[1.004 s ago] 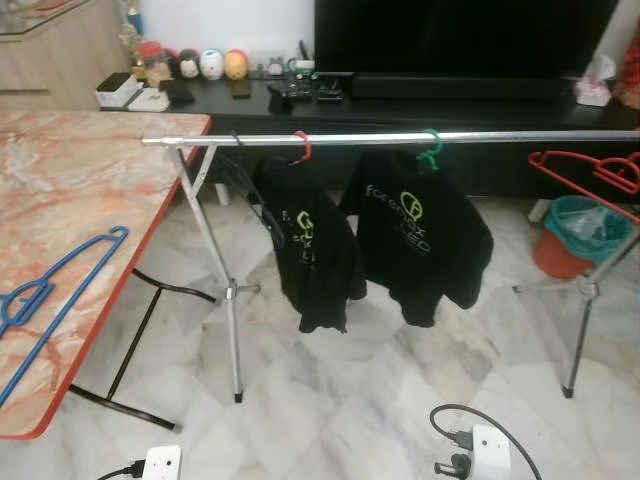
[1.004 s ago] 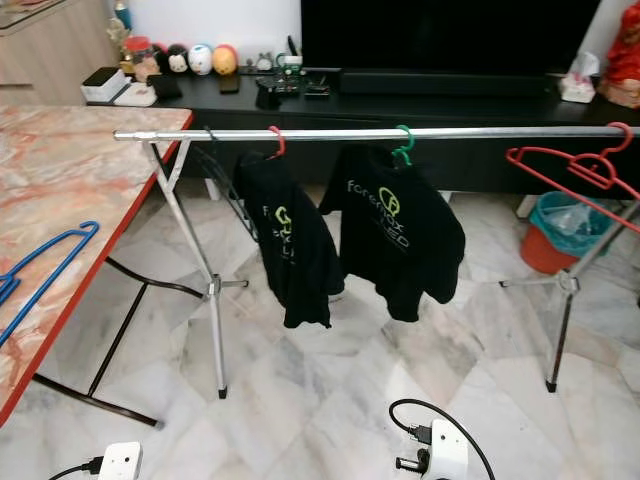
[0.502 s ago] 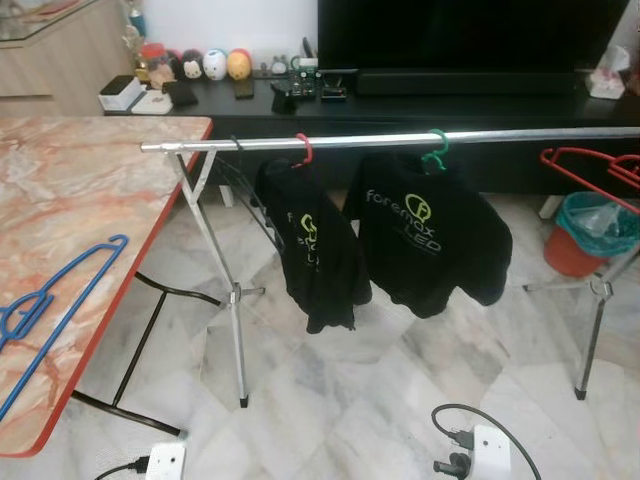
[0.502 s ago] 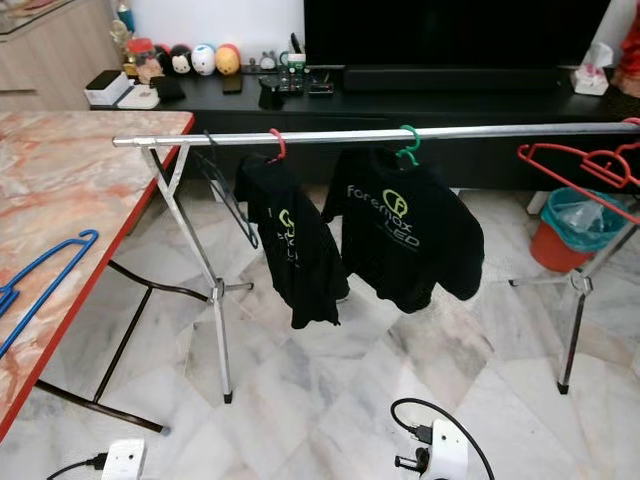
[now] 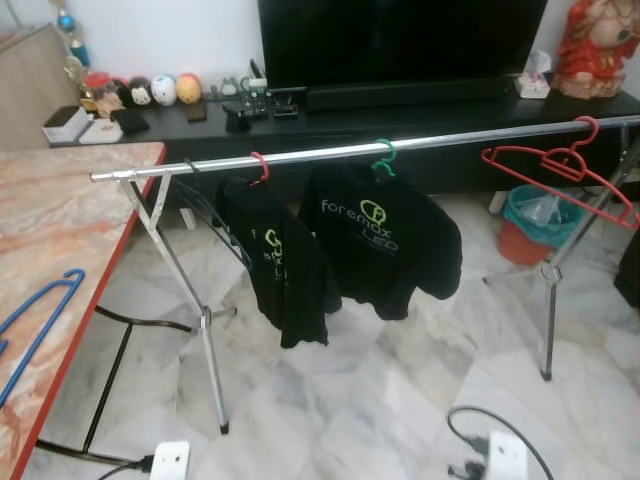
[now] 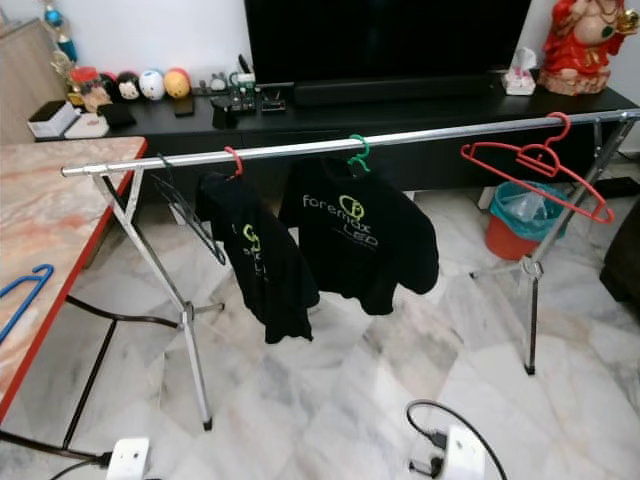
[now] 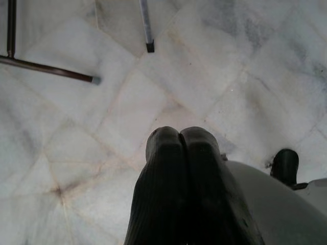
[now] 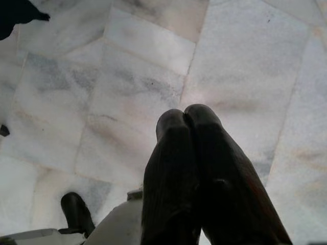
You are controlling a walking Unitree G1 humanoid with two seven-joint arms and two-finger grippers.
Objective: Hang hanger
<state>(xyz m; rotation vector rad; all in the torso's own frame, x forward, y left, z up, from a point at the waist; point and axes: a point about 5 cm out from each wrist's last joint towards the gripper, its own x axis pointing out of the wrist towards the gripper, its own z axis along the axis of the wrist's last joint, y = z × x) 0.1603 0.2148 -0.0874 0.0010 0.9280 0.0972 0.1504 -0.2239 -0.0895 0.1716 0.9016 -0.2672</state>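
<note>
The left claw [image 7: 180,133] hangs clenched and empty over the marble floor [image 7: 245,61], idle; the right claw [image 8: 185,116] hangs likewise. From the head, the blue hanger [image 5: 40,322] waits on the bench [image 5: 60,215], apart from the rail [image 5: 330,152] holding shirts [image 5: 385,235] and a red hanger [image 5: 560,170].

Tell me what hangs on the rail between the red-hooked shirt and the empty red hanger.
In both eye views, a black logo T-shirt on a green hanger hangs on the silver rail, between the red-hooked black shirt and the empty red hanger.
</note>
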